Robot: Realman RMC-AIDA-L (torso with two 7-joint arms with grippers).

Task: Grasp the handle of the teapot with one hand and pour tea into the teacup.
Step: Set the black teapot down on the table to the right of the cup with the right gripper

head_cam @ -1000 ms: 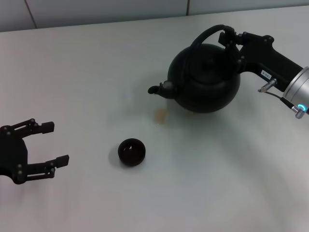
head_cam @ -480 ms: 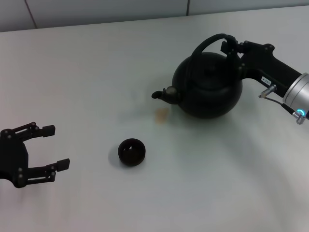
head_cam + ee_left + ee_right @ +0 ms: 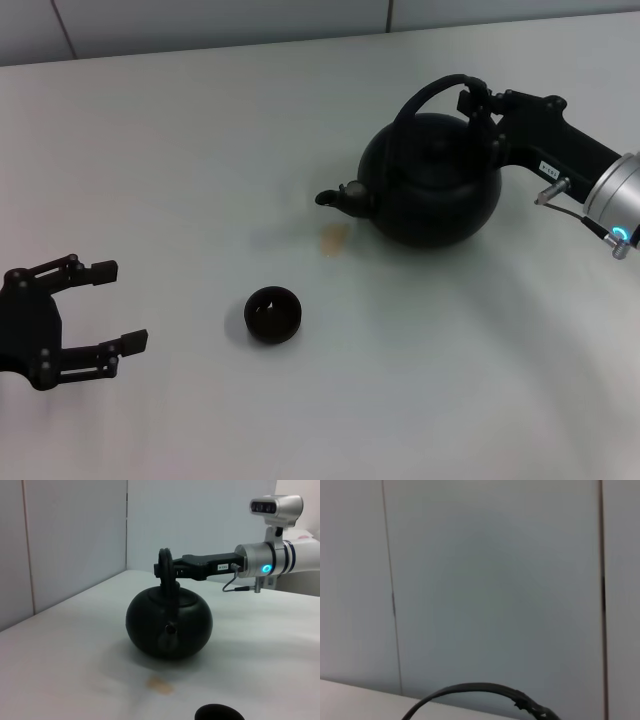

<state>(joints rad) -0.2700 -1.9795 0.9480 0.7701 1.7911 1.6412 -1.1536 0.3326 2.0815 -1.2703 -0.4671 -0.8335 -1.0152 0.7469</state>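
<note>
Left pincer (image 3: 108,308) hovers spread and idle above the tabletop (image 3: 200,150), pinching nothing. The teacup (image 3: 272,313) stands to its right, well apart, with a small brown stain (image 3: 334,238) beyond it. Right pincer (image 3: 481,104) is clamped on the handle (image 3: 432,92), the teapot (image 3: 430,180) directly under it, upright, spout toward the left pincer.

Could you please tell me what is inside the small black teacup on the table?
The small round black teacup looks dark inside in the head view; whether it holds tea cannot be told. The left wrist view shows only its rim, not its interior.
</note>
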